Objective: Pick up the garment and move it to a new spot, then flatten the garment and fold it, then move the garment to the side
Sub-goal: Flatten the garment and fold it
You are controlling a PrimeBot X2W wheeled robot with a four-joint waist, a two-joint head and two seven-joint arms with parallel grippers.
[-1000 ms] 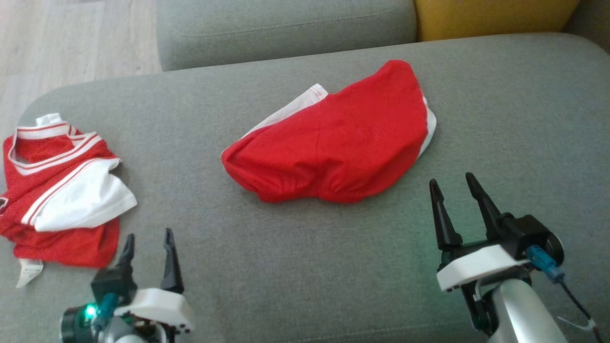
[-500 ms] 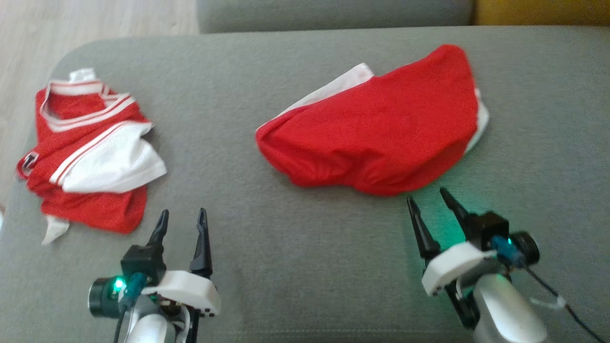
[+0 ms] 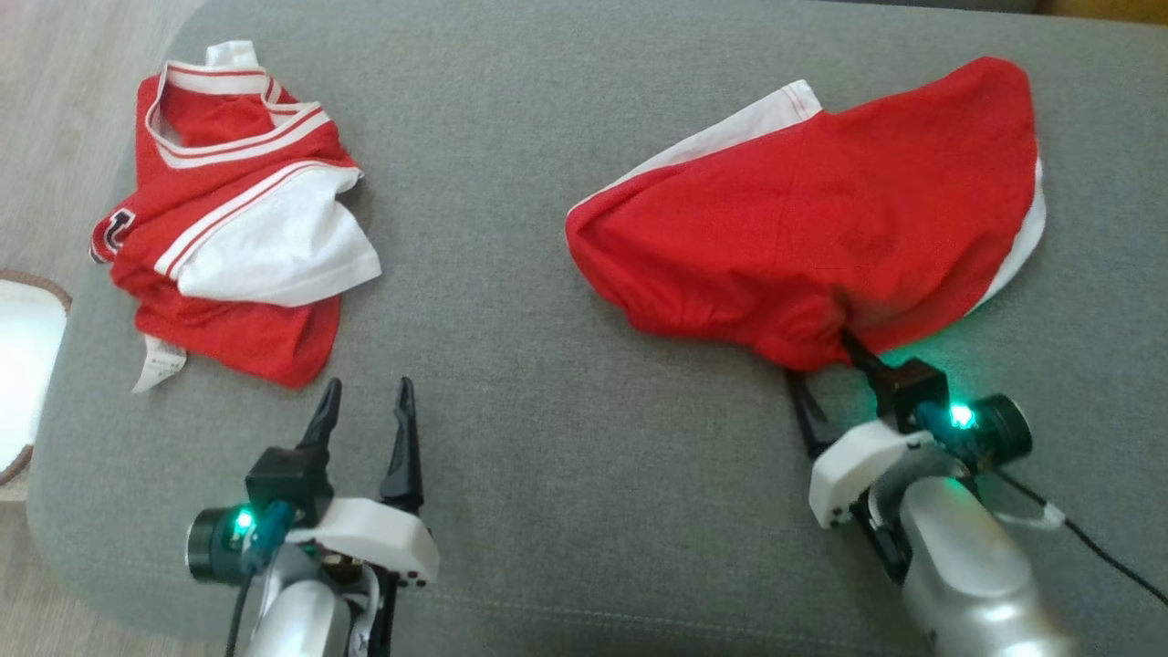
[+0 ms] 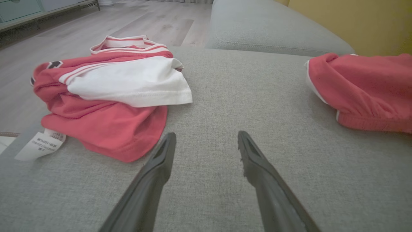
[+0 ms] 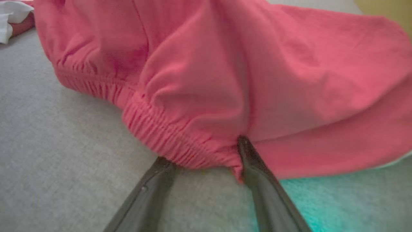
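The garment, a pair of red shorts (image 3: 812,219) with white side trim, lies bunched on the right of the grey sofa seat. My right gripper (image 3: 821,360) is open at its near edge. In the right wrist view the gathered elastic waistband (image 5: 167,135) sits between the two spread fingers of the right gripper (image 5: 204,151), and the right finger's tip presses on top of the cloth. Nothing is between the fingers of my left gripper (image 3: 367,391), which is open over bare cushion at the lower left. In the left wrist view the shorts (image 4: 363,87) lie to the right of the left gripper (image 4: 206,135).
A crumpled red and white jersey (image 3: 237,219) with a white label lies at the seat's left end, just beyond the left gripper. The seat cushion (image 3: 547,474) ends at the wooden floor (image 3: 55,91) on the left, where a white, brown-rimmed object (image 3: 23,365) stands. A grey back cushion (image 4: 264,29) lies behind.
The head camera has tilted down and shifted. My right gripper has moved forward from bare cushion to the shorts' waistband, which now lies between its fingers. The left gripper has stayed open.
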